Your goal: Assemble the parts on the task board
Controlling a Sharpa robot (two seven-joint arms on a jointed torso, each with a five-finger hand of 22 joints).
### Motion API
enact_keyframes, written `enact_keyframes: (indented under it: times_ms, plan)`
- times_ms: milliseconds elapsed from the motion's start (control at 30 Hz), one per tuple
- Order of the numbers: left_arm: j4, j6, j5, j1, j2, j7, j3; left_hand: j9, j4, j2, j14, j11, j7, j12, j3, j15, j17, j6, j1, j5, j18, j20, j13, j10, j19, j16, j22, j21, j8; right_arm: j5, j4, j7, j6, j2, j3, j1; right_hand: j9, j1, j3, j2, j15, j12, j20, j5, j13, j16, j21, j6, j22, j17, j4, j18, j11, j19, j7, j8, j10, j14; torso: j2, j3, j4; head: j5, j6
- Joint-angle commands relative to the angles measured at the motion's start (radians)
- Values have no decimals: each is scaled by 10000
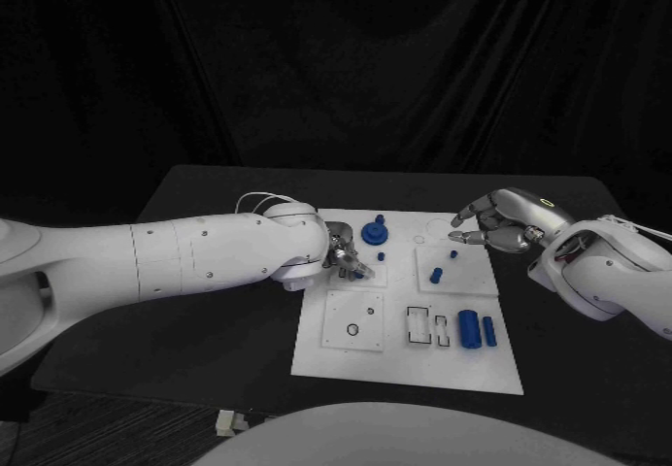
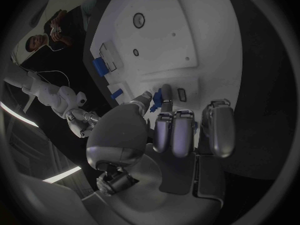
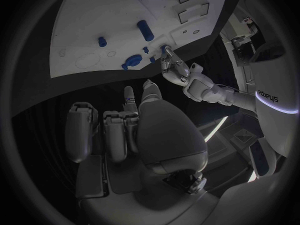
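Nearest me on the white board (image 1: pixel 406 374), at about five o'clock of its middle, two blue cylinders (image 1: pixel 476 330) lie side by side just beside the empty rectangular slots (image 1: pixel 427 325). Farther out, at nine o'clock, my left robot hand (image 1: pixel 343 257) is held over the board, thumb and a finger pinched on a small blue peg (image 2: pixel 165 96). I judge I am about to seat this peg in its hole; next it wants a straight, gentle press and then a clean release. At two o'clock my right robot hand (image 1: pixel 493 225) hovers over the board's far right corner, fingers curled in and holding nothing. Farthest, at twelve o'clock, a round blue knob (image 1: pixel 376 231) stands on the board.
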Motion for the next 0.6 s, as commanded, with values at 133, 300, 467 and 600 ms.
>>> enact_keyframes:
  times_ms: [133, 300, 467, 600]
  plan:
    - [-86, 137, 145, -27, 83, 67, -4, -23, 244, 20, 862, 5, 0, 42, -329, 12, 1887, 103, -162, -60, 76, -12, 2467, 985, 45, 37, 1794, -47, 61, -62, 6, -91, -101, -7, 6, -30, -9, 127, -58, 13, -61, -56, 24, 34, 1045, 30, -63, 46, 1979, 2634, -26, 92, -99, -40, -10, -66, 1223, 1031, -3, 2, -1, 2, -1]
    - [-154, 91, 171, -29, 130, 81, -4, -8, 675, -20, 862, -21, -15, 44, -790, -6, 1889, 88, -507, -94, 73, -36, 2468, 986, 52, 38, 1814, -52, 82, -62, -5, -89, -93, -4, 6, -33, -9, 127, -61, 15, -61, -56, 24, 38, 1045, 30, -64, 48, 1979, 2634, -22, 92, -98, -40, -9, -67, 1223, 1031, 2, 1, -3, 4, -1]
    - [-231, 90, 184, -31, 185, 85, -4, 44, 995, -74, 875, -36, -42, 96, -1163, -30, 1926, 99, -704, -96, 64, -58, 2499, 1005, 73, 82, 1841, -19, 139, -62, -11, -84, -87, 1, 6, -41, -9, 127, -61, 15, -61, -56, 24, 38, 1045, 30, -64, 48, 1979, 2634, -22, 92, -98, -40, -9, -67, 1223, 1031, 0, 2, -4, 17, -1]
    - [-284, 159, 183, -32, 205, 73, -4, 111, 1152, -78, 883, -55, -63, 132, -1368, -44, 1948, 128, -742, -95, 58, -74, 2520, 1018, 92, 108, 1859, 8, 213, -62, -19, -80, -85, -2, 6, -48, -9, 122, -64, 20, -61, -56, 24, 42, 1045, 30, -66, 51, 1979, 2634, -16, 92, -97, -40, -8, -67, 1223, 1031, -2, 4, 0, -6, -1]
